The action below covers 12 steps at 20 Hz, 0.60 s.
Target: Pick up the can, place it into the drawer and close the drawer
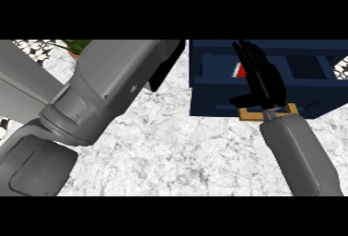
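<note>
The fingers (255, 60) of the right hand (262, 80) are released. They are stretched out straight and close together, pointing away from the robot and grasping nothing. They lie over the open top of the navy drawer (211, 92). The thumb (243, 100) juts out to the left at the base of the hand, above the drawer's front wall.

Just beside the fingers' left edge a small red and white patch shows. This is the can (240, 70), lying inside the drawer in the left part of its dark interior. Most of the can is hidden behind the hand, and whether the fingers touch it cannot be told.

A tan wooden handle (249, 115) projects from the drawer's near face, directly below the wrist. The grey right forearm (302, 152) runs from there down to the lower right edge of the view. The drawer stands on the white marbled table (190, 152) at its far right.

The left forearm (108, 87), large and grey, crosses the left half of the view on a slant. Only a dark sliver of the left hand (163, 71) shows past its upper end, well apart from the drawer. Whether that hand is clenched or released cannot be told.

At the far left corner are a potted plant (78, 44) and a patterned tiled wall (34, 48).
</note>
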Tool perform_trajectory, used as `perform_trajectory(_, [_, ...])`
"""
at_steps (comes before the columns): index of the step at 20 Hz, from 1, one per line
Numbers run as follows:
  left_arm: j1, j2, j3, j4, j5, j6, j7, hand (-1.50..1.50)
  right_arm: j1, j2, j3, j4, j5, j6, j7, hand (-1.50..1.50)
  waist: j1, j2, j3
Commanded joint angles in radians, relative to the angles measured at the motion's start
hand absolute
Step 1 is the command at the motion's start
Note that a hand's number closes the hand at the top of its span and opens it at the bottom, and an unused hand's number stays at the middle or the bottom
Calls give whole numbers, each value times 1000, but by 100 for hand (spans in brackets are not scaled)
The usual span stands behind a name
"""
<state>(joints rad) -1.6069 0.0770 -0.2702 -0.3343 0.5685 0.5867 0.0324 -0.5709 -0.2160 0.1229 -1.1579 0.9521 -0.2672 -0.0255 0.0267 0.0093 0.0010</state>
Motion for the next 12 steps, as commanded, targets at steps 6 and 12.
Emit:
perform_trajectory(6, [72, 56, -13, -87, -32, -10, 41, -150, -252, 45, -99, 402, 101, -263, -4, -150, 42, 1, 0])
perform_trajectory(12, [154, 145, -18, -175, -41, -70, 96, -150, -386, 22, -141, 541, 112, -323, -27, -150, 42, -5, -1])
